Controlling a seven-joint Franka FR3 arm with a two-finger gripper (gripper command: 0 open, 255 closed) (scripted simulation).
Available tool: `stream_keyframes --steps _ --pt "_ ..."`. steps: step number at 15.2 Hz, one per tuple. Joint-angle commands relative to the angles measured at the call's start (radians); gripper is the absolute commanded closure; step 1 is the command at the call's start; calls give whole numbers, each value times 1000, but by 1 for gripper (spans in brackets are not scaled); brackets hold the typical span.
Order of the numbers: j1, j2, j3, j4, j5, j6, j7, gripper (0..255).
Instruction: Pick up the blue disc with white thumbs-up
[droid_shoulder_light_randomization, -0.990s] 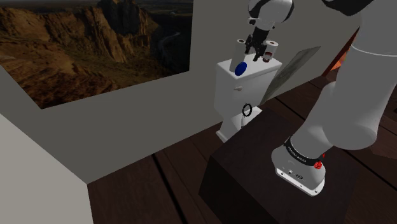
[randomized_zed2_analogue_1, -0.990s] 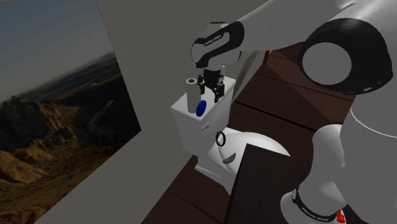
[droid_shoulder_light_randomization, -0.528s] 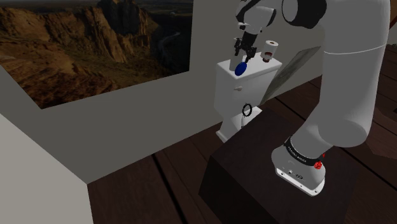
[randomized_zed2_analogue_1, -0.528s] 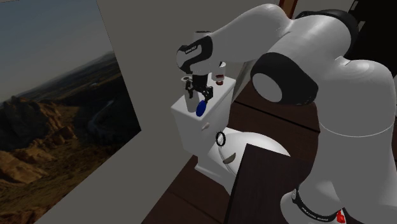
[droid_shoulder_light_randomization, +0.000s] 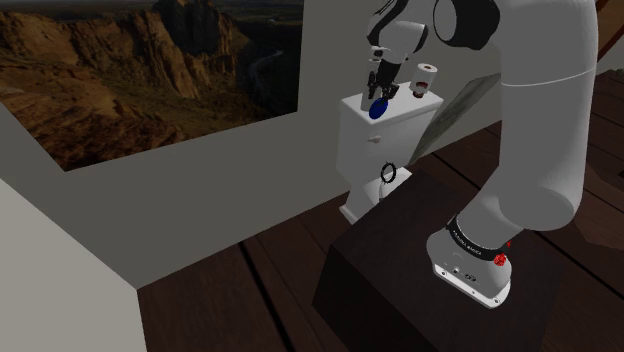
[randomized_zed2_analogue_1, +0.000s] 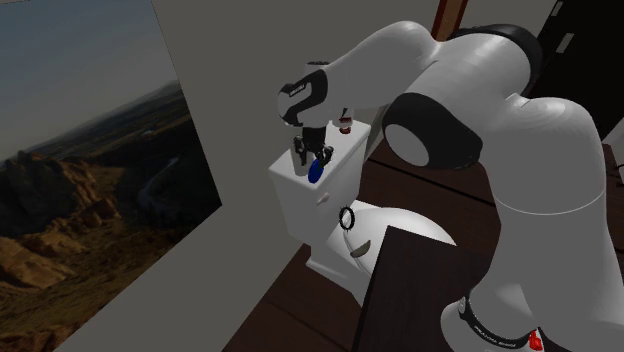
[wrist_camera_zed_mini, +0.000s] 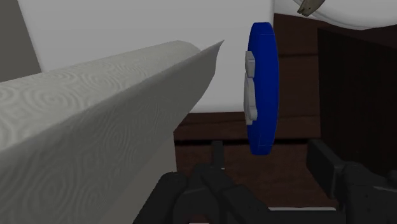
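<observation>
The blue disc (droid_shoulder_light_randomization: 378, 108) with a white raised thumbs-up stands on edge on the white toilet tank (droid_shoulder_light_randomization: 400, 115), near its front. My black gripper (droid_shoulder_light_randomization: 377, 88) hangs just above and behind it. In the second exterior view the gripper (randomized_zed2_analogue_1: 309, 154) reaches down onto the disc (randomized_zed2_analogue_1: 317, 170). In the wrist view the disc (wrist_camera_zed_mini: 262, 89) shows edge-on, ahead of the gap between the two fingers (wrist_camera_zed_mini: 327, 167). They stand apart and do not touch it. A white paper roll (wrist_camera_zed_mini: 95, 127) lies close beside the gripper.
A small pale-topped jar (droid_shoulder_light_randomization: 428, 75), red lower down, stands further back on the tank. A black ring (droid_shoulder_light_randomization: 389, 173) hangs at the tank's front above the toilet bowl (randomized_zed2_analogue_1: 395, 235). The grey wall (droid_shoulder_light_randomization: 200, 190) with a landscape picture runs behind. The dark stand (droid_shoulder_light_randomization: 400, 270) sits below.
The arm has swung towards the shoulder view's left, from above the tank's middle to the disc, and has come down close over it. The disc has not moved.
</observation>
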Motion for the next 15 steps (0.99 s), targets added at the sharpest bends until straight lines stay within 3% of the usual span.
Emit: stream_keyframes --steps 1,9,15 --pt "0 1 1 -1 1 2 -1 255" --pt "-1 4 3 2 3 2 0 255" --pt "21 -43 -29 18 -40 -49 30 255"
